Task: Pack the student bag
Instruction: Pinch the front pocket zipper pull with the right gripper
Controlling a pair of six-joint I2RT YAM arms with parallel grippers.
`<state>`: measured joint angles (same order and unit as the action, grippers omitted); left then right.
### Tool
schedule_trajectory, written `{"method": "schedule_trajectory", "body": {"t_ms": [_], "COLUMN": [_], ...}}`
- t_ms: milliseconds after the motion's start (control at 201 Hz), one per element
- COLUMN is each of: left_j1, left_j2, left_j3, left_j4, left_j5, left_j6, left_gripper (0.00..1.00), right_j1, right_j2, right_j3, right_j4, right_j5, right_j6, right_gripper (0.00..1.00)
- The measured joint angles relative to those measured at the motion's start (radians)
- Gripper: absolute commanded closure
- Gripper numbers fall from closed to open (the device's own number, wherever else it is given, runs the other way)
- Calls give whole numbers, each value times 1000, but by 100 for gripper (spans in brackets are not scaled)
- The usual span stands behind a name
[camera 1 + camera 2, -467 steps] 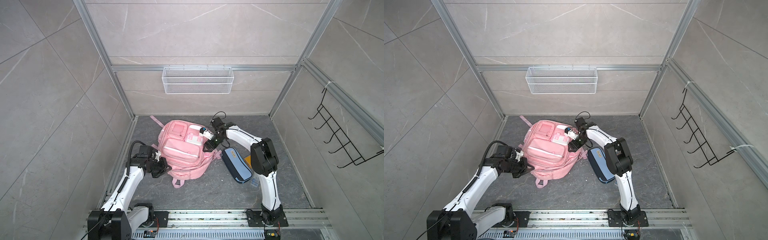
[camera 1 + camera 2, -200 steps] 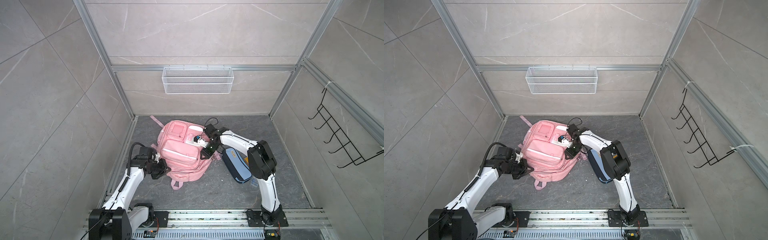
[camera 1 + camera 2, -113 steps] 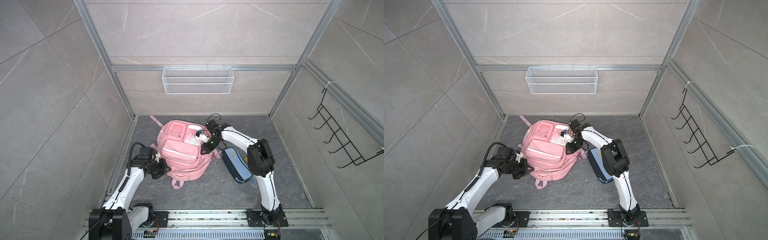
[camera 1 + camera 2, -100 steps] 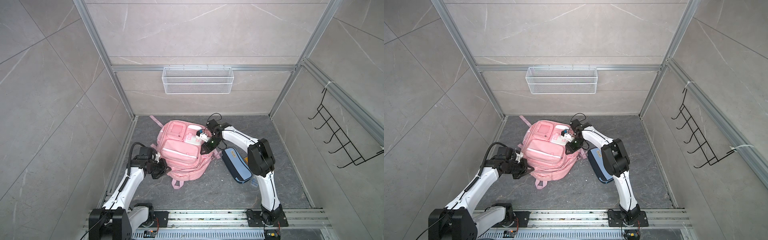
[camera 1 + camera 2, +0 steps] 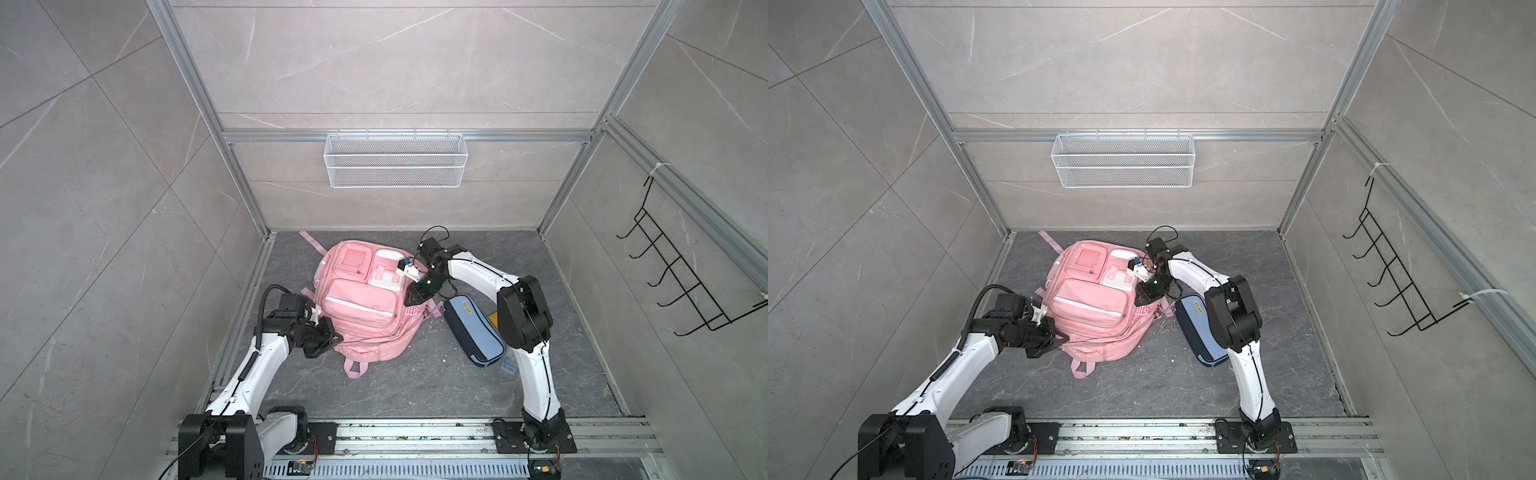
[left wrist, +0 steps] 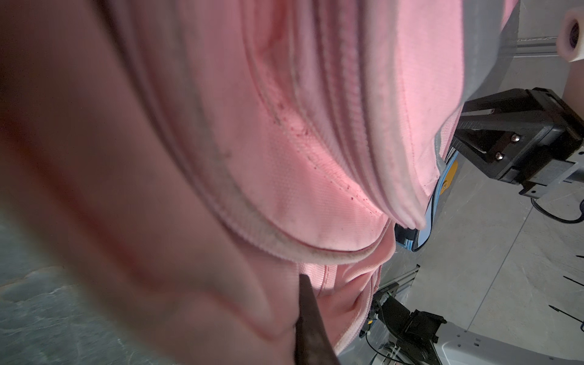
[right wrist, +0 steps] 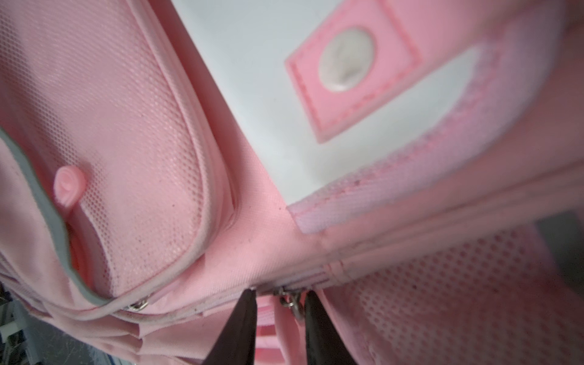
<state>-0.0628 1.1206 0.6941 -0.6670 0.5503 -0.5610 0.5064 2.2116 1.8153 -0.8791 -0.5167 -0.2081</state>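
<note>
Jaws, right: right gripper (image 7: 278, 297) has narrowed, tips straddling the zipper pull (image 7: 289, 300), slim gap left.
Jaws, left: left gripper (image 5: 328, 338) stays clamped on student bag (image 5: 361, 307) edge.
Bag: front-up on the surface (image 5: 395, 386).
Meaning: unzipping looks next.

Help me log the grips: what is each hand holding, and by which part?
The left hand pinches the student bag by fabric at its left edge. The right hand holds nothing yet; its open jaws straddle a metal zip pull.

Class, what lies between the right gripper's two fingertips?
A small metal zipper pull on the student bag, not yet pinched; the right wrist view shows it.
</note>
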Motion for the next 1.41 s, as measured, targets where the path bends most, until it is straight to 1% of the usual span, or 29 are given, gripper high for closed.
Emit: {"method": "schedule_trajectory", "body": {"t_ms": [45, 85, 169, 239, 568, 707, 842, 1061, 1205, 1305, 1410], "left_j1": [0, 0, 0, 0, 0, 0, 0, 0, 0, 0, 1], "left_j2": [4, 6, 11, 13, 16, 16, 16, 16, 15, 14, 9], "left_j3": [0, 0, 0, 0, 0, 0, -3, -22, -34, -35, -35], "left_j4": [2, 2, 2, 2, 4, 6, 10, 24, 24, 18, 16], "left_j5": [2, 2, 2, 2, 3, 3, 3, 0, -2, -3, -5], "left_j6": [0, 0, 0, 0, 1, 1, 0, 0, 0, 0, 0], "left_gripper": [100, 100, 100, 100, 100, 100, 100, 100, 100, 100, 100], "right_j1": [0, 0, 0, 0, 5, 15, 47, 141, 207, 240, 253], "right_j2": [2, 5, 8, 8, 4, -27, -63, -74, -74, -74, -74], "right_j3": [2, 2, 2, 2, -6, -37, -43, -43, -37, -11, -1], "right_j4": [-7, -13, -21, -21, 1, 26, 24, -6, -55, -104, -124], "right_j5": [8, 18, 33, 47, 79, 109, 191, 393, 514, 559, 566], "right_j6": [-9, -22, -34, -43, -46, -48, -78, -143, -163, -163, -153], "right_gripper": [75, 79, 92, 95, 100, 100, 100, 100, 100, 100, 100]}}
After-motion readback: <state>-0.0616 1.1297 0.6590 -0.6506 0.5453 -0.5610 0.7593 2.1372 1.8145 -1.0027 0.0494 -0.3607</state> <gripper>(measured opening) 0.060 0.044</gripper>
